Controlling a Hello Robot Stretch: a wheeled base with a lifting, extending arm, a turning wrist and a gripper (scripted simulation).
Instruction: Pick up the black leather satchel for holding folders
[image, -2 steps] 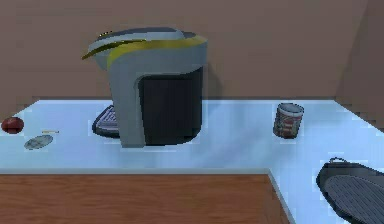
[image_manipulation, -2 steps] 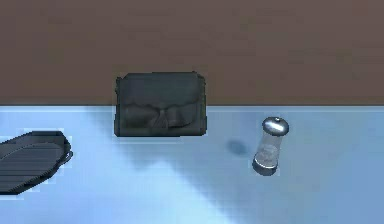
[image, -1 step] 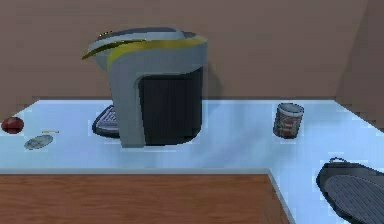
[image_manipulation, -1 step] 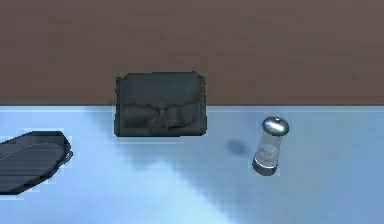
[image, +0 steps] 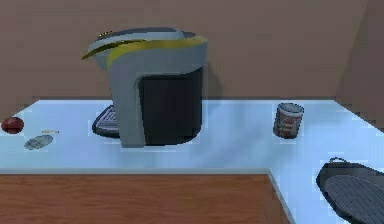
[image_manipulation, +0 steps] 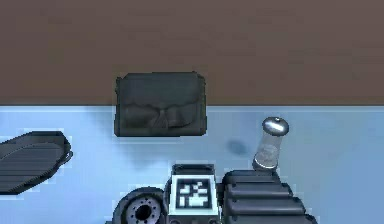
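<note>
Black creased leather satchel (image_manipulation: 160, 105) on pale counter (image_manipulation: 330, 125); cannot tell whether gripper (image_manipulation: 145, 209) holds anything.

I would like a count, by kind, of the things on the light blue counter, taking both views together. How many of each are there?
Coffee machine: 1
Can: 1
Small red round thing: 1
Small flat grey thing: 1
Dark pan: 1 (probably the same pan in both views)
Black satchel: 1
Glass shaker: 1
Total: 7
</note>
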